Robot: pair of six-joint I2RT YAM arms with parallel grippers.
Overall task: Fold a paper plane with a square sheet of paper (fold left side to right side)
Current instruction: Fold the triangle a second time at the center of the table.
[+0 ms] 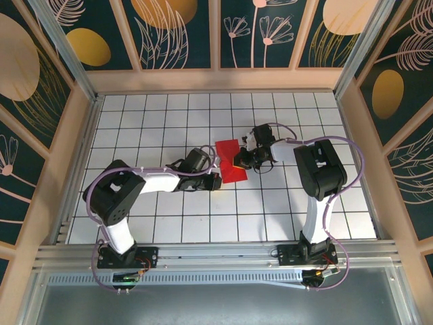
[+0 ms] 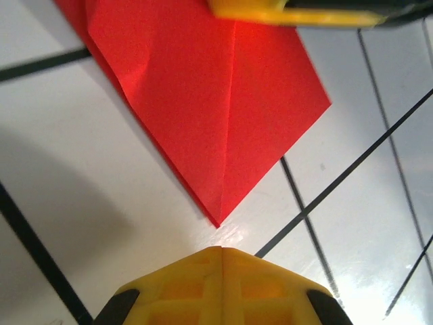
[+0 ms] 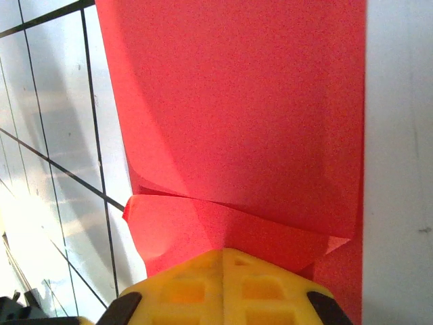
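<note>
Overhead: thin bright red folded paper sheet (image 1: 229,152) near centre of white tiled table (image 1: 135,128). Left wrist: closed left gripper (image 2: 222,252) just short of paper's corner, moving. Right wrist: closed right gripper (image 3: 226,252) pressing paper, seemingly pinning a fold.

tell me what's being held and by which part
The right gripper seems pinched on an edge of the red paper, which buckles at its tips. The left gripper is shut just short of the paper's pointed corner, holding nothing.

left gripper (image 2: 222,256): red paper (image 2: 216,101) lay just ahead, bare table (image 2: 81,169) both sides | right gripper (image 3: 223,254): red paper crowded its tip, left gripper close opposite
</note>
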